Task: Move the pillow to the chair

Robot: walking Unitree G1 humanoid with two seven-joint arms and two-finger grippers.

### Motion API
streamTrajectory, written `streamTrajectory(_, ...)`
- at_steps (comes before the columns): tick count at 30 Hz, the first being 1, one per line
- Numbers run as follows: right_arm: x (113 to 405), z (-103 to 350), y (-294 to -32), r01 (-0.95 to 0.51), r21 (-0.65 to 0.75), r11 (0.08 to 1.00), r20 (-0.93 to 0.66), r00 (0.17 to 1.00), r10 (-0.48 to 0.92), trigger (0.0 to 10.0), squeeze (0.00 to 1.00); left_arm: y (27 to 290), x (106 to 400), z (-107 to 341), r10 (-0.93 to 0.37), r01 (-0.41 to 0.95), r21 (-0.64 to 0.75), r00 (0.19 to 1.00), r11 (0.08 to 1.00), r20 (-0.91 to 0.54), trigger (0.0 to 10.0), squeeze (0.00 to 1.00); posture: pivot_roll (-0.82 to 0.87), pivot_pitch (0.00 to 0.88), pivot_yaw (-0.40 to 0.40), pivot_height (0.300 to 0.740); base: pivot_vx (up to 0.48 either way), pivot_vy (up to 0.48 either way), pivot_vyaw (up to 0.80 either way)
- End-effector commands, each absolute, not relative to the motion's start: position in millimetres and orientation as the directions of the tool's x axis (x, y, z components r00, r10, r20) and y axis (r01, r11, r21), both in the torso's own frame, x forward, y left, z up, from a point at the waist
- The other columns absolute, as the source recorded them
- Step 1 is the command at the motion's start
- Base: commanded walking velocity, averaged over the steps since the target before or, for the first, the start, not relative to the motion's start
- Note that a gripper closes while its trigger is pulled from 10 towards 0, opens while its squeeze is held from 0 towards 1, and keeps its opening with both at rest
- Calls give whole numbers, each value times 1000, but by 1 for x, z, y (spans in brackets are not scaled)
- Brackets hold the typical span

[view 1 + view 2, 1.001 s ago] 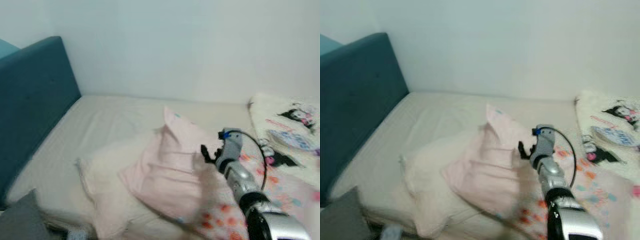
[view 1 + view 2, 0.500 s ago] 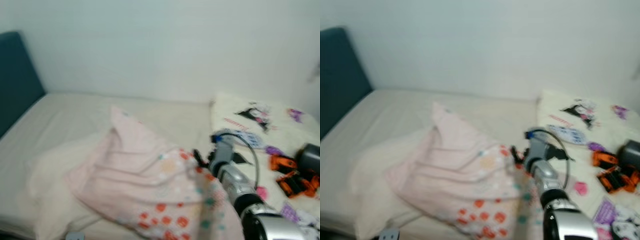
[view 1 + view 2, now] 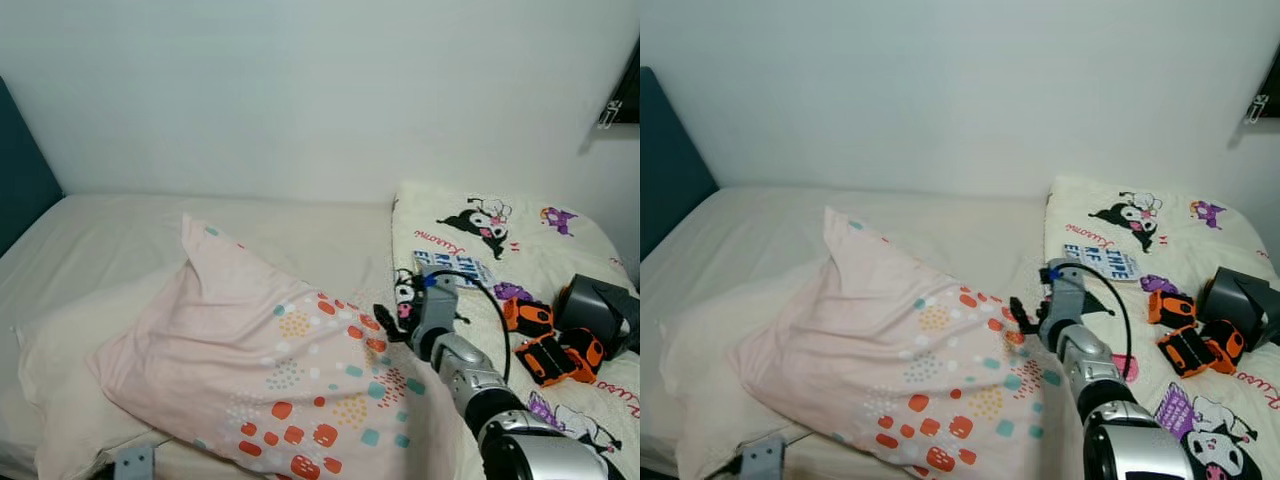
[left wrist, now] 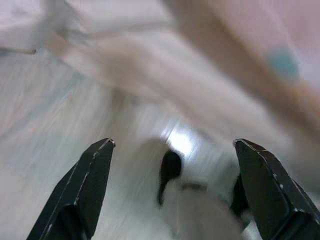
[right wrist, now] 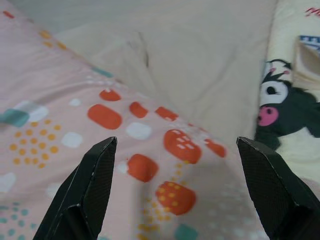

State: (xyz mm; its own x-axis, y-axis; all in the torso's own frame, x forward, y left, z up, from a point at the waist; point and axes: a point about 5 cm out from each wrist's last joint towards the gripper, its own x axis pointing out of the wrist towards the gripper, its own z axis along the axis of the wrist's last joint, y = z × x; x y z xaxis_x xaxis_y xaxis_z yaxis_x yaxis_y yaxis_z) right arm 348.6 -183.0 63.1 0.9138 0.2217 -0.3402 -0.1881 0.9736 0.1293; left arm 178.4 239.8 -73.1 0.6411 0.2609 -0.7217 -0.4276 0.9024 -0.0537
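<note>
right gripper [image 3: 1017, 318], fingers spread wide, hovers at the right edge of the pink pillow [image 3: 910, 370] — centre frame, its long axis running lower right to upper left across the bed [image 3: 760, 215]. left gripper [image 4: 170, 192] also open — blurred.

The pillow [image 3: 270, 370] is pale pink, printed with orange, teal and white blobs and dotted yellow circles. It lies slumped and creased on the bed [image 3: 110, 235], one corner peaking up toward 11 o'clock, its patterned end spreading toward 5 o'clock. It partly overlaps a cream pillow [image 3: 55, 365] at 9 o'clock.
</note>
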Motion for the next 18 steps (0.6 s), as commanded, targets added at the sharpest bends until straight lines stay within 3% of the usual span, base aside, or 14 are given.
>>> streamTrajectory(1,349,64,-180,-193,149,970,-342,910,234,10000,0,246,181,-70,273,-454,-81,658,887,-702,10000,0,-101,18,2,740,0,0,0)
streamTrajectory(3,350,65,-180,-194,157,968,-340,910,237,10000,0,248,189,-64,230,-472,-207,710,857,-666,10000,0,-99,18,1,740,0,0,0)
streamTrajectory(5,350,65,-180,-194,157,968,-340,910,237,10000,0,248,189,-64,230,-472,-207,710,857,-666,10000,0,-99,18,1,740,0,0,0)
streamTrajectory(6,352,66,-179,-192,163,968,-339,910,237,10000,0,239,195,-62,98,-428,-402,774,809,-625,10000,0,-98,20,-2,740,0,0,0)
streamTrajectory(7,352,67,-179,-190,173,966,-339,910,240,10000,0,232,197,-62,24,-383,-476,798,792,-602,10000,0,-101,21,-2,740,0,0,0)
streamTrajectory(9,352,67,-179,-190,173,966,-339,910,240,10000,0,232,197,-62,24,-383,-476,798,792,-602,10000,0,-101,21,-2,740,0,0,0)
streamTrajectory(10,354,69,-179,-186,176,967,-347,908,237,10000,0,218,200,-61,-72,-308,-551,824,776,-562,10000,0,-102,23,-3,735,0,0,0)
streamTrajectory(18,358,75,-181,-170,209,963,-328,916,232,10000,0,184,226,-45,-255,-98,-699,888,709,-383,10000,0,-99,23,-8,710,0,0,0)
